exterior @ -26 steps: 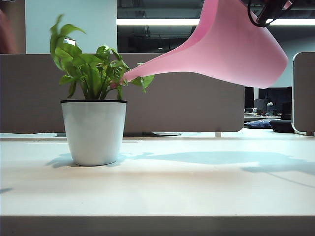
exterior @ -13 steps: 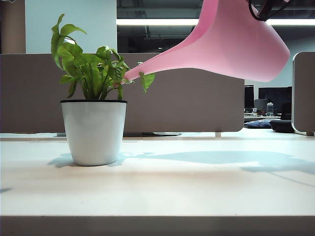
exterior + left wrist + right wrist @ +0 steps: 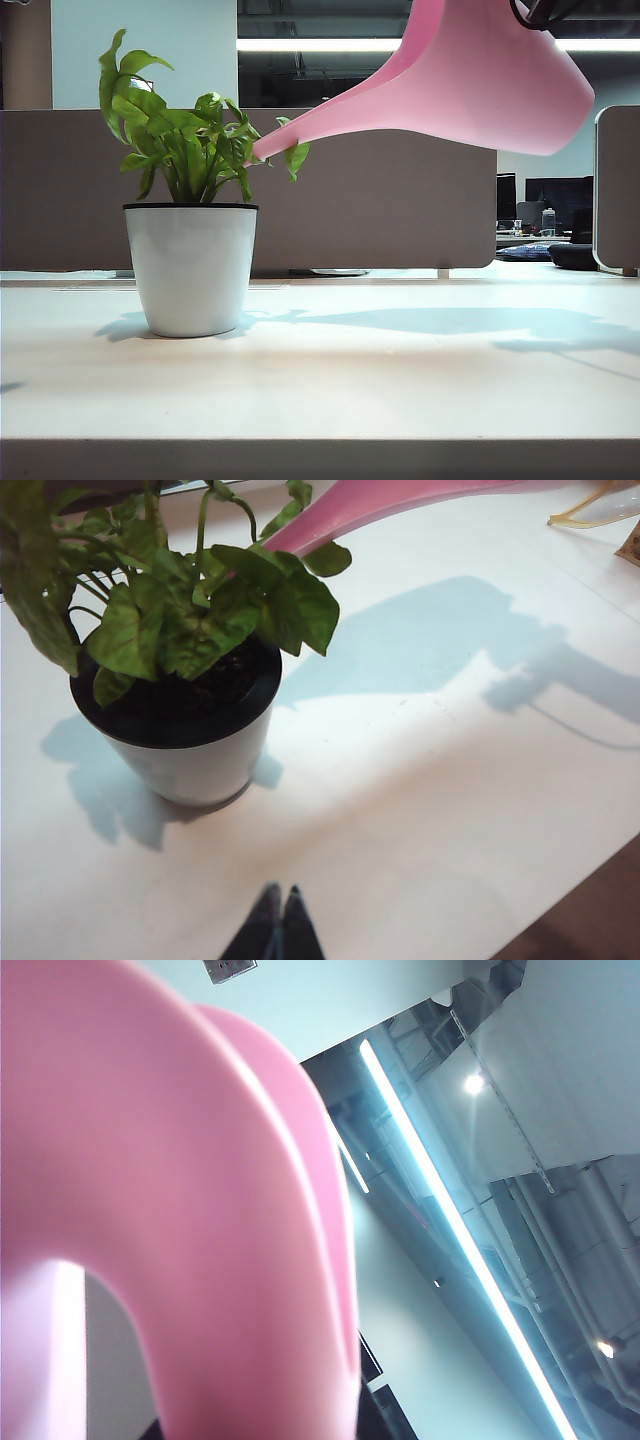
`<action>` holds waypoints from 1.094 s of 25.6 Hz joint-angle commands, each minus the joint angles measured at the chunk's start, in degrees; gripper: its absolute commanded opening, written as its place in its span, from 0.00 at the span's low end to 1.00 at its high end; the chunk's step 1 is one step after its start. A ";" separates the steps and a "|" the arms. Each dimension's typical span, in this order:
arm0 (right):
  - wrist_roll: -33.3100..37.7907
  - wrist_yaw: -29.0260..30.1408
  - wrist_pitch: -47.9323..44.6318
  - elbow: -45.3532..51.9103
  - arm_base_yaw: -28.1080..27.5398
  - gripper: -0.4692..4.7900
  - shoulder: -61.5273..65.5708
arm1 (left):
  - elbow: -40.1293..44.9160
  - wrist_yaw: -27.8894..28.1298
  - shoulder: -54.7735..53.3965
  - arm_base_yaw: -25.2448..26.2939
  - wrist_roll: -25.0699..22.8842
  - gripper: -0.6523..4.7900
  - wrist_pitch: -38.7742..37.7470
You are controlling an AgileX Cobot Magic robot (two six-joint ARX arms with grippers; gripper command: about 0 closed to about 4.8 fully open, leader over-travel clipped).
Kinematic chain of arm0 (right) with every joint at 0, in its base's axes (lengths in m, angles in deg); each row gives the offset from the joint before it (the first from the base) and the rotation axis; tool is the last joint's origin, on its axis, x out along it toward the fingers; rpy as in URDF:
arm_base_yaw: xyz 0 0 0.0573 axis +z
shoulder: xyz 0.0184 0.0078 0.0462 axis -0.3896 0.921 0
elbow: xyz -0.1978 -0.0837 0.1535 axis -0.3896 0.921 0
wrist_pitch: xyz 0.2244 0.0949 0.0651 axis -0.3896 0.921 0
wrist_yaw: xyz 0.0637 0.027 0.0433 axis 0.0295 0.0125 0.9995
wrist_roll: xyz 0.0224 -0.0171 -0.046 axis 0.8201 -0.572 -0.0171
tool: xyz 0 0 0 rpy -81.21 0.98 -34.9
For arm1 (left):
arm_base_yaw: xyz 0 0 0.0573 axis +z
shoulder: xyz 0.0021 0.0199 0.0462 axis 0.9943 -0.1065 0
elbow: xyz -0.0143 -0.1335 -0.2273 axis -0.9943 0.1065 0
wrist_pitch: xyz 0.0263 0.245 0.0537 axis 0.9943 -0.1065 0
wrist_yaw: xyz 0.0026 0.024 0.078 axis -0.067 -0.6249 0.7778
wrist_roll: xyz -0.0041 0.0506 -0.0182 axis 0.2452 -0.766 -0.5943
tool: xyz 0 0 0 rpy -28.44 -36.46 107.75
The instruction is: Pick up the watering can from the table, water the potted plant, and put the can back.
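**Watering can held tilted over potted plant**

Item: watering can [image 3: 480, 85], pink, smooth plastic. Position: in the air, well clear of the table [image 3: 330, 390], tipped so the long spout slants down toward the potted plant [image 3: 190, 200]. Spout tip sits among the plant's upper leaves, above the pot's black rim. The can's body hangs up and to the side of the plant, away from the pot.

Right gripper: only a dark scrap of the arm shows at the can's top in the exterior view. The right wrist view is filled by the can's curved pink handle, close to the lens, so the fingers themselves are hidden; the can is held in the grip.

Left gripper [image 3: 279, 920]: fingers pressed together, empty, well above the table, near the pot's front.

Table: white, carries the plant's and the can's shadows.
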 commanded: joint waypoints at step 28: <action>10.56 -8.92 2.67 -2.86 0.66 0.23 -1.42 | -0.13 -0.02 0.09 0.00 -0.02 0.11 0.52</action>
